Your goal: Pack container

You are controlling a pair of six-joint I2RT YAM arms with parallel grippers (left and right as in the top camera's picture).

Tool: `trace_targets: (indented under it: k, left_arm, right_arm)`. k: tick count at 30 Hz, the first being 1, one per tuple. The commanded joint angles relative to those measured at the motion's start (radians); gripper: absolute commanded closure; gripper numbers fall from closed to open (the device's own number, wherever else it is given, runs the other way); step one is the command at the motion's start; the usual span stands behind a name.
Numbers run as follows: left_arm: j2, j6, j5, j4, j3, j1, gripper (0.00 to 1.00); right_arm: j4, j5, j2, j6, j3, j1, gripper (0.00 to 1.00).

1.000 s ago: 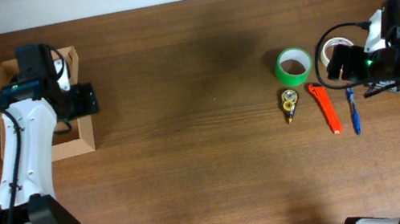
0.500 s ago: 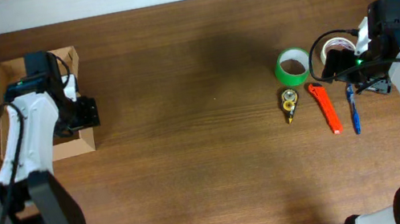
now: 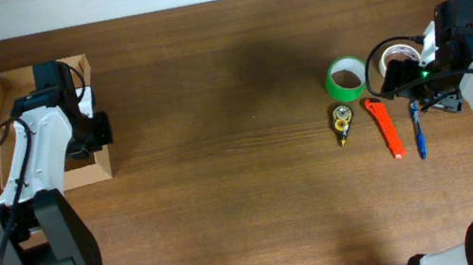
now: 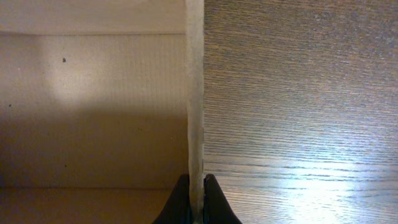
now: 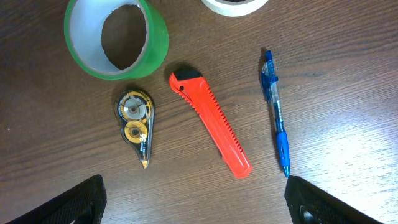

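The small tan cardboard box (image 3: pixel 13 91) sits open on the wooden tabletop (image 3: pixel 221 154), well apart from the green tape roll (image 3: pixel 347 78), and the left end effector (image 4: pixel 196 198) is clenched on its thin side wall. The right end effector (image 5: pixel 198 205) hangs released near that roll. The box looks light and bendy, so gripping near a corner seems steadiest.
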Motion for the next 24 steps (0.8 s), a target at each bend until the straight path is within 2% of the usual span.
trace_targets:
  k: [1, 5, 13, 19, 24]
  left_arm:
    - [0.024, -0.050, 0.011, -0.018, 0.027, -0.006, 0.98]
    - [0.024, -0.093, 0.011, -0.108, 0.106, -0.057, 0.98]
    - [0.024, -0.148, -0.074, -0.284, 0.426, -0.236, 0.99]
    - [0.024, -0.244, -0.077, -0.332, 0.596, -0.400, 0.98]
    - [0.024, -0.365, -0.077, -0.335, 0.630, -0.523, 0.99]
  right_arm:
    - [-0.003, 0.000, 0.002, 0.011, 0.022, -0.003, 0.07]
    - [-0.003, 0.001, 0.002, 0.010, 0.022, -0.003, 0.08]
    - [-0.003, 0.062, -0.001, 0.003, 0.023, -0.003, 0.08]
    - [-0.013, 0.100, -0.019, 0.003, 0.056, -0.028, 0.07]
    - [-0.063, 0.134, -0.019, 0.004, 0.145, -0.109, 0.03]
